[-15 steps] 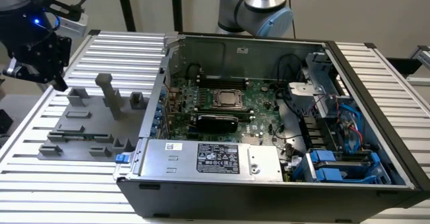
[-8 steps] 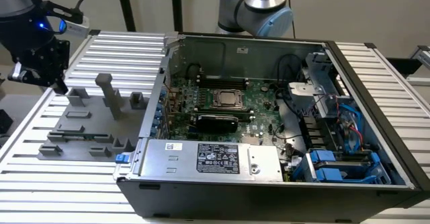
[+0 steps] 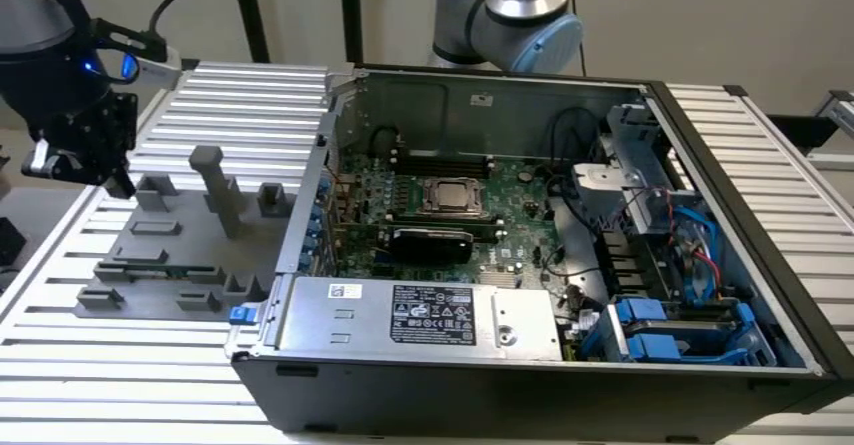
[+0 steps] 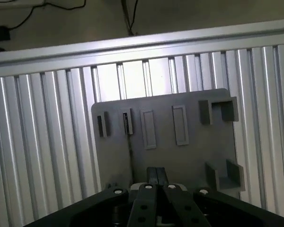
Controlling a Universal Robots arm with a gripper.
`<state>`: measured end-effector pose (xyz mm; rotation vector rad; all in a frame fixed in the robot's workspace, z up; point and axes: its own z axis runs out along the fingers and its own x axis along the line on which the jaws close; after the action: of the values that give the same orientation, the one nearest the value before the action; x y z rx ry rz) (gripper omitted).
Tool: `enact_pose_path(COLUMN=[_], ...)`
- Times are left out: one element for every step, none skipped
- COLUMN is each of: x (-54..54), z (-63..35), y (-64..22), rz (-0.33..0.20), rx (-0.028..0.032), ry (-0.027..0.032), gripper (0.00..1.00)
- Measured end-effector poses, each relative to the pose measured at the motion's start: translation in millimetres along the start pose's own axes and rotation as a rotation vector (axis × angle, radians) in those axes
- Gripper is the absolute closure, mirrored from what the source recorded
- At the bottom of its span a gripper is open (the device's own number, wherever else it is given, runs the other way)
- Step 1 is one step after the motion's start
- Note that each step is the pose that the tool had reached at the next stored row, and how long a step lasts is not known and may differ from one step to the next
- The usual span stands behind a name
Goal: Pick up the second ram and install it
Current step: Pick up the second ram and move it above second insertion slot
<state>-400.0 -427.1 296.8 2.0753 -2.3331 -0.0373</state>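
Observation:
The second ram (image 3: 158, 268) is a slim green stick standing on edge between low grey blocks near the front of the grey holder plate (image 3: 160, 290). In the wrist view it appears edge-on as a thin dark line (image 4: 129, 142) on the plate (image 4: 189, 156). My gripper (image 3: 118, 183) hangs above the plate's far corner at the exterior view's left, well above and apart from the ram. Its fingers (image 4: 151, 177) are pressed together with nothing between them. The motherboard (image 3: 514, 200) lies inside the open computer case, with long dark slots (image 3: 441, 155) along its far side.
The holder plate carries a tall grey post (image 3: 214, 190) and several smaller blocks (image 3: 274, 200). The open case (image 3: 400, 315) stands right beside the plate, its side wall (image 3: 310, 205) rising next to it. A second arm's base (image 3: 514, 15) stands behind the case. The table is ribbed aluminium (image 3: 107, 375).

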Motion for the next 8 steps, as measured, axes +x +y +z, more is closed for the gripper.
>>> enact_pose_path(x=[0.2,0.3,0.4,0.5,0.6,0.7,0.9,1.3], z=[1.2,2.3,3.3,4.3,5.3,6.4,7.4,8.6], y=[0.0,-0.1,-0.2,-0.2,-0.3,-0.3,-0.4,-0.6], rz=[-0.007,-0.015,-0.023,-0.031,-0.040,-0.047,-0.054,-0.059], rx=[-0.0001,-0.0001,-0.0001,-0.0001,-0.0001,0.0000,0.0000,0.0000], ry=[0.0003,0.0007,0.0014,0.0019,0.0026,0.0031,0.0037,0.0040], gripper=[1.00,1.00,1.00,1.00,1.00,1.00,1.00,1.00])
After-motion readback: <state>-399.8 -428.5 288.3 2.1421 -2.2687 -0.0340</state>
